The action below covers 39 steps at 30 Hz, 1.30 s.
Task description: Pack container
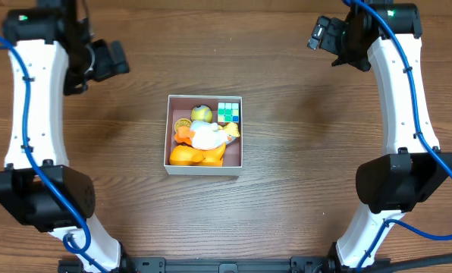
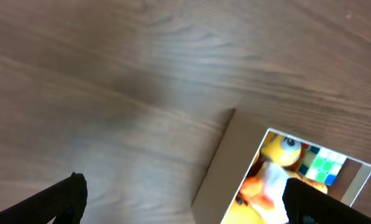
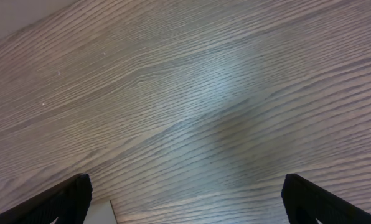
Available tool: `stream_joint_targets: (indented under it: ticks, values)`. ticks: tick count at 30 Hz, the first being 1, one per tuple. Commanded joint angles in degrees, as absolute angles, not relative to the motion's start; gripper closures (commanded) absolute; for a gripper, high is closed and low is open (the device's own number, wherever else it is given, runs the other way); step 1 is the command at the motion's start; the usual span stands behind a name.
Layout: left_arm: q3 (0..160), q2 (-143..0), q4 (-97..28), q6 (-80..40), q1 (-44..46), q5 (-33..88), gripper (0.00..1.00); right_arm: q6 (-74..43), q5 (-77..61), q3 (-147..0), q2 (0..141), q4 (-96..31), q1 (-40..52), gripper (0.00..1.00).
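Observation:
The container [image 1: 167, 130], a shallow white-walled square box with a pinkish floor, sits at the table's middle. It holds several toys: an orange and yellow duck [image 1: 193, 156], a white toy [image 1: 205, 136], a yellow-green ball [image 1: 202, 114] and a green-and-white cube [image 1: 228, 111]. My left gripper [image 1: 112, 59] is open and empty at the far left, raised above bare wood. The left wrist view shows the container [image 2: 218, 167] at lower right between its fingers [image 2: 185, 202]. My right gripper [image 1: 326, 34] is open and empty at the far right; its fingers [image 3: 185, 202] frame bare wood and a box corner [image 3: 99, 213].
The wooden table [image 1: 309, 152] surrounds the container on all sides. Both arm bases stand at the front edge, left [image 1: 40, 197] and right [image 1: 404, 186]. No loose toys show on the wood.

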<state>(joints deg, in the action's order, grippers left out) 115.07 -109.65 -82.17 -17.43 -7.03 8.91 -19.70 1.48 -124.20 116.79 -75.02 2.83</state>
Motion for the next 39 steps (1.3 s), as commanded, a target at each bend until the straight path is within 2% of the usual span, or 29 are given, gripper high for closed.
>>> stream_joint_targets:
  ticks: [1, 22, 30, 34, 39]
  values:
    - [116.0, -109.4, -85.3, -16.7, -6.8, 11.9, 0.0, -20.2, 1.6, -125.5, 116.7, -74.8, 2.9, 0.0]
    - [116.0, -106.3, -87.5, -18.4, -6.4, 8.5, 0.0, -20.2, 1.6, -125.5, 116.7, -74.8, 2.9, 0.0]
    - [110.8, -88.0, -69.6, -18.9, -6.3, 5.4, 0.0, -20.2, 1.6, -125.5, 116.7, -74.8, 2.9, 0.0]
    - [96.6, -76.2, -56.1, -18.9, -6.3, 4.4, 0.0, -20.2, 1.6, -125.5, 116.7, -74.8, 2.9, 0.0]
    - [70.1, -59.2, -36.3, -18.9, -6.3, 5.0, 0.0, -20.2, 1.6, -125.5, 116.7, -74.8, 2.9, 0.0]
